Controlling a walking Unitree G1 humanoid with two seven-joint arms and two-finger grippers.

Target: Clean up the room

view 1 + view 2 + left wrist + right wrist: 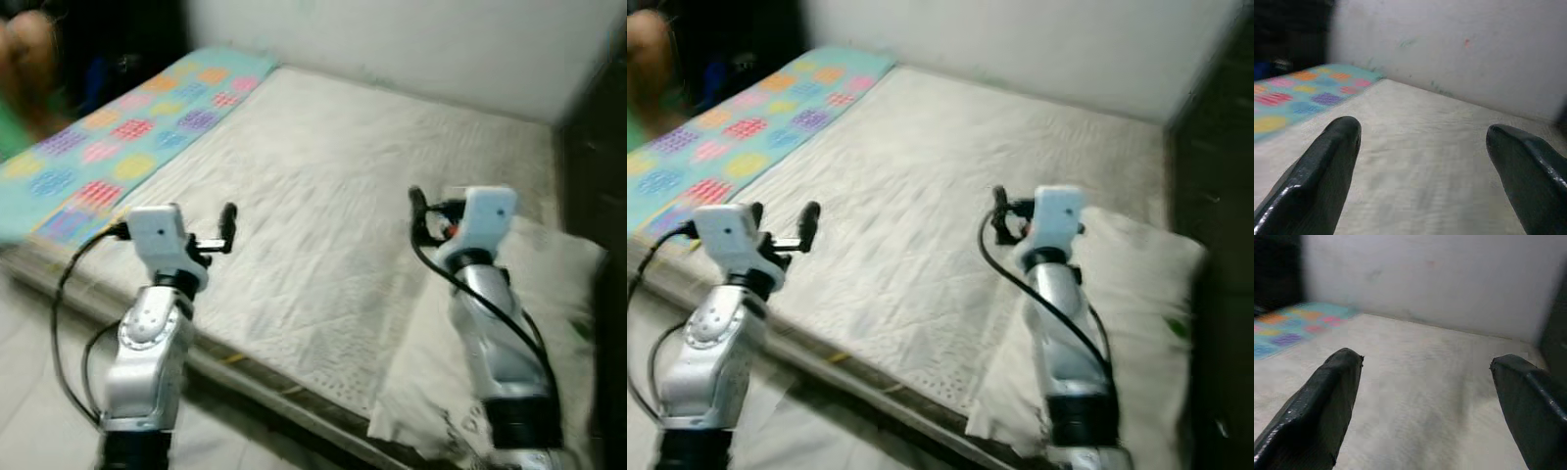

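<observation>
mattress (323, 196): bare, white, quilted | blanket (118, 137): teal, dotted, laid at left | pillow (549, 323): white, rumpled | left gripper (1422, 161), right gripper (1425, 401): raised over mattress, fingers spread, nothing held

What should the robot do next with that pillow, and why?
Probably lower the right gripper onto the white pillow and grasp it. The pillow lies at the near right corner of the mattress, hanging over its edge, just under that arm, and both sets of jaws are open and empty.
</observation>
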